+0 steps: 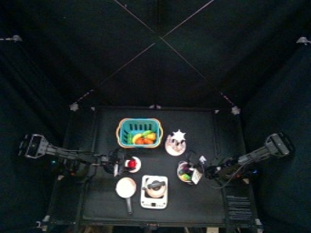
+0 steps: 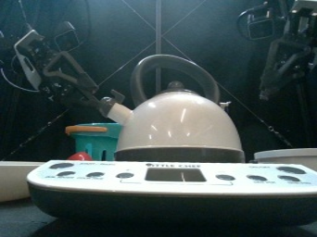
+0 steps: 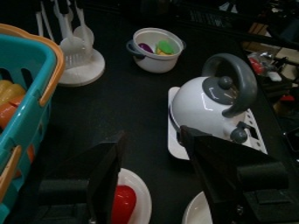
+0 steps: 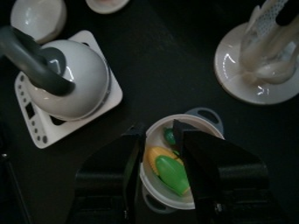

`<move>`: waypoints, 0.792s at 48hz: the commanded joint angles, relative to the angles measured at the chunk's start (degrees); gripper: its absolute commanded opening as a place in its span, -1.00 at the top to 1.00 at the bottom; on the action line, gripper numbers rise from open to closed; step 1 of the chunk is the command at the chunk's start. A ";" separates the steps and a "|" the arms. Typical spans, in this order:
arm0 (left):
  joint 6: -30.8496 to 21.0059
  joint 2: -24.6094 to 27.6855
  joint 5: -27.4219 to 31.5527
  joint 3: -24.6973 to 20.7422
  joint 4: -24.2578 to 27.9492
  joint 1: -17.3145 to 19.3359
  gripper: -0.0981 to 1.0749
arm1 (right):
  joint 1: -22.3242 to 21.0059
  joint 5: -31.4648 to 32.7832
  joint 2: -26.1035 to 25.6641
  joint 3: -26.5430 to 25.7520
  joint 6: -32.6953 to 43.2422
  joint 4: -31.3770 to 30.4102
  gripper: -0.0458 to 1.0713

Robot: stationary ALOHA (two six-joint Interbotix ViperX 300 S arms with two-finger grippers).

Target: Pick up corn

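Corn (image 4: 165, 165) – half hidden between jaws, details blurred.

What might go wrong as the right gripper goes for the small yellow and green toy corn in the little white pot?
1. The toy corn lies deep in the little white pot beside a purple piece; the open right gripper could grab the wrong item.
2. The pot looks light and may tip or lift with the corn.
3. The white rack and white kettle stand close by, so the arm could knock them.
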 commanded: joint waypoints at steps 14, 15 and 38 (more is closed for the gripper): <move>0.09 0.00 -0.44 -1.14 0.00 0.09 -0.69 | -0.26 0.26 1.41 -1.23 -6.94 6.42 -0.38; 0.09 0.00 -0.44 -1.14 0.00 0.09 -0.69 | -0.44 0.44 1.67 -1.58 -8.00 7.47 -0.38; -0.09 0.00 -0.26 -0.88 -0.09 0.09 -0.69 | -5.98 0.26 6.77 -2.64 -34.80 27.33 -0.39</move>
